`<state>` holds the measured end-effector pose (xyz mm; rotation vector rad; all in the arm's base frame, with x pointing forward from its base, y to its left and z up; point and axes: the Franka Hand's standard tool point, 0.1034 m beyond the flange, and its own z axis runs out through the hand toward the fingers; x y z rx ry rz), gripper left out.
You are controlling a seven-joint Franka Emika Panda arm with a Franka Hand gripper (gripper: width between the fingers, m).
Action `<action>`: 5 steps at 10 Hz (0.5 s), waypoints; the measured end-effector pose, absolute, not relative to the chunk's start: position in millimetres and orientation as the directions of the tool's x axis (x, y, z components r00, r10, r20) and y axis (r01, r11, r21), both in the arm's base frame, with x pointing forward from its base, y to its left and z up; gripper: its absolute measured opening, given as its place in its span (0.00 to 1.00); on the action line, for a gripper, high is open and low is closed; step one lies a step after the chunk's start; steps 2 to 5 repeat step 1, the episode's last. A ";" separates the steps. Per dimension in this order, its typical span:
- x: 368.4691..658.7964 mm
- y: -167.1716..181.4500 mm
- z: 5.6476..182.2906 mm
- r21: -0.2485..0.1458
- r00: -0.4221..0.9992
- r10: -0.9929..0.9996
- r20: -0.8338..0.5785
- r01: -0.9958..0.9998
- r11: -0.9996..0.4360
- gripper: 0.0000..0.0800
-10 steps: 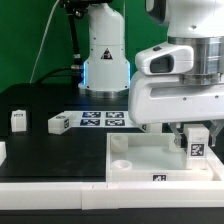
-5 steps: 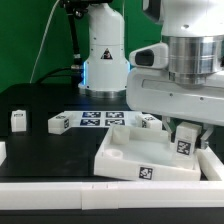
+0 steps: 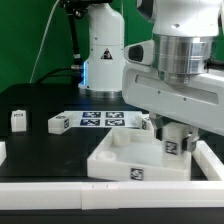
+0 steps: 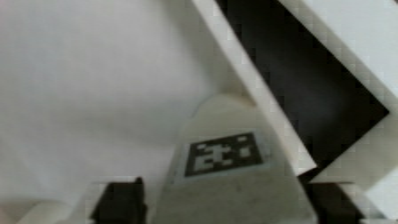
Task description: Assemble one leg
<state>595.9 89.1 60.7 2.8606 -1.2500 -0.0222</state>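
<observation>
While we look down past the wrist, we find the leg (image 4: pixel 226 160) sitting right between the two dark fingertips (image 4: pixel 118 200), its black-and-white tag facing the camera, and the gripper (image 4: pixel 222 205) is opening around it. From the exterior view we pick up the same leg (image 3: pixel 173 143), upright, tag toward us, between the gripper's opening fingers under the big white arm head. It is at the near right corner of the white panel (image 3: pixel 135 160) on the exterior view's right, inside the raised rim; whether its lower end touches the panel floor we cannot tell. We see that panel lying skewed on the black table (image 3: pixel 40 120), with a small tag on its near wall. Beyond it, the marker board (image 3: pixel 100 119) lies flat with its row of tags. Further toward the exterior view's left we spot two more loose white pegs, one (image 3: pixel 59 123) lying near the marker board's end and one (image 3: pixel 18 118) standing well apart.
</observation>
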 end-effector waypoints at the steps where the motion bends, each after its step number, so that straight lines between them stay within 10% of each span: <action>1: 595.7 89.1 60.3 0.024 0.679 -0.734 -0.005 -0.734 -0.679 0.70; 5: 595.7 89.1 60.3 0.024 0.679 -0.734 -0.005 -0.734 -0.679 0.70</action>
